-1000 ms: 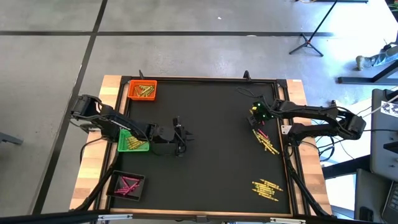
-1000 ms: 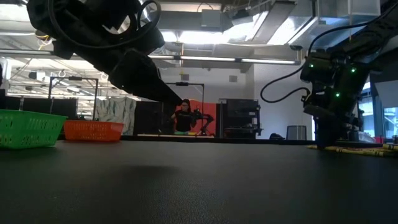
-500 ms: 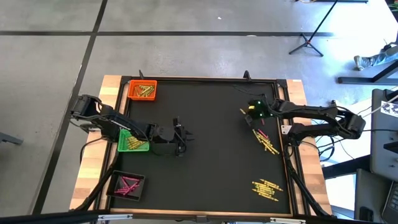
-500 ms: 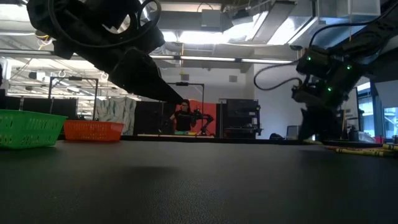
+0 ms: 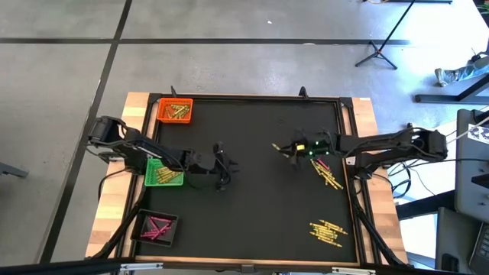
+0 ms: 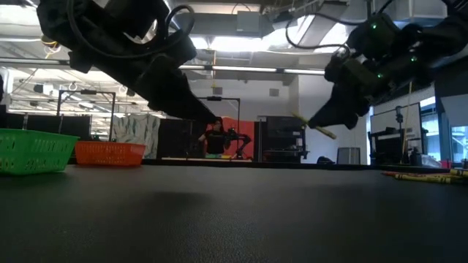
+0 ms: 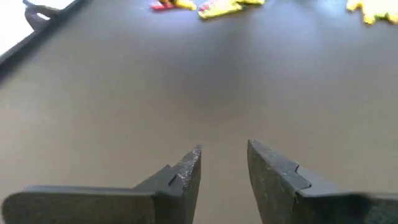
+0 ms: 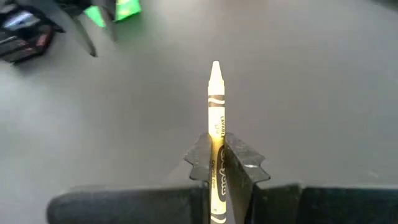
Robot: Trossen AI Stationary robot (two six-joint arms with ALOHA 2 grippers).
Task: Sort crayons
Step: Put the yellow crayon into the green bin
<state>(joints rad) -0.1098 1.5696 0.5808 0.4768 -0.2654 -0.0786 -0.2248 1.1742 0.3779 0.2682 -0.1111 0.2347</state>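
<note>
Matte black tabletop (image 5: 252, 206) with a pale wood border, faintly pebbled up close. Three small square mesh trays sit down the left side: orange tray (image 5: 175, 111), green tray (image 5: 163, 173), black tray (image 5: 157, 227), each with crayons in it. Right gripper (image 8: 216, 163) is pinched on one yellow crayon (image 8: 216, 118), paper-wrapped with a pale tip, held above the mat. Two loose crayon piles (image 5: 328, 229) lie near the right edge. Left gripper (image 7: 224, 165) hangs beside the green tray, fingers a narrow gap apart, holding nothing.
</note>
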